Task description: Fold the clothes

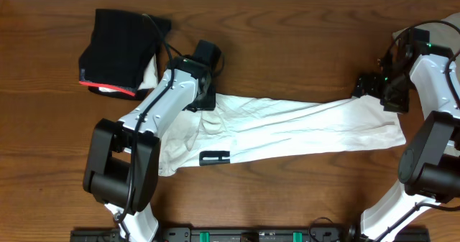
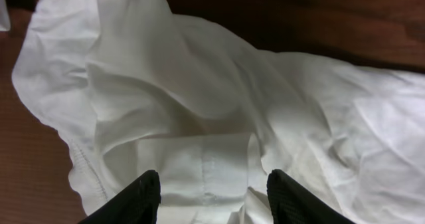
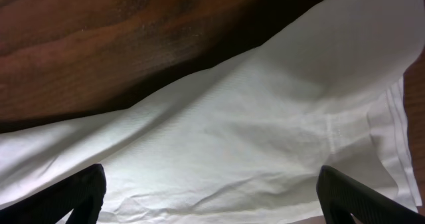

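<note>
Looking at the left gripper [image 2: 216, 184] first: jaws roughly half spread, hovering above a flat folded band of the large white fabric T-shirt [image 1: 302, 127], cloth visible through most of the gap. Just sitting above it, so calling it not clamped. Over on the right gripper [image 3: 209, 181]: jaws spread about as wide as they go, hanging over a smooth stretch of the same shirt near a stitched hem [image 3: 332, 127]. Zooming out to the overhead view: shirt pulled into a long, rumpled band across the middle of the dark brown wooden table [image 1: 287, 34], left end bunched up under the left arm, right end reaching the right gripper near the table's right edge. Small black printed mark [image 1: 214, 158] on the shirt's lower left part. Up in the far left corner, well apart from the right arm but close to the left one: a folded black garment with a red edge [image 1: 118, 44], plus a pale bit of cloth [image 1: 151, 73] poking out from beneath it.
</note>
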You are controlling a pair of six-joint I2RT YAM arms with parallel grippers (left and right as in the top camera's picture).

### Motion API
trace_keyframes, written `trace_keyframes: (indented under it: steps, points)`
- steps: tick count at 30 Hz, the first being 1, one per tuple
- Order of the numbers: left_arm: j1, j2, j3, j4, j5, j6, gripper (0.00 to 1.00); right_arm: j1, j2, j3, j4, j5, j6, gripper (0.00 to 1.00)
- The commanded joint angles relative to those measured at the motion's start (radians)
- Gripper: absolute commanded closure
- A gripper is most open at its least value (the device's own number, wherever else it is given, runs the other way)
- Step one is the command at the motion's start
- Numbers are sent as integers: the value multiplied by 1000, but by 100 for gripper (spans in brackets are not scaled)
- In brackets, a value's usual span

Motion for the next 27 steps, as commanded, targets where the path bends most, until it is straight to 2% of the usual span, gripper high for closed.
trace_keyframes:
  steps: [1, 23, 27]
  points:
    - [3, 3, -5, 8, -21, -14, 46, 6, -19, -6, 0, -2, -7, 1]
    - [3, 26, -23, 37, -58, -66, 46, 6, -19, -6, 0, -2, -7, 1]
    - [3, 35, -23, 42, -58, -66, 50, 6, -19, -6, 0, -2, -7, 1]
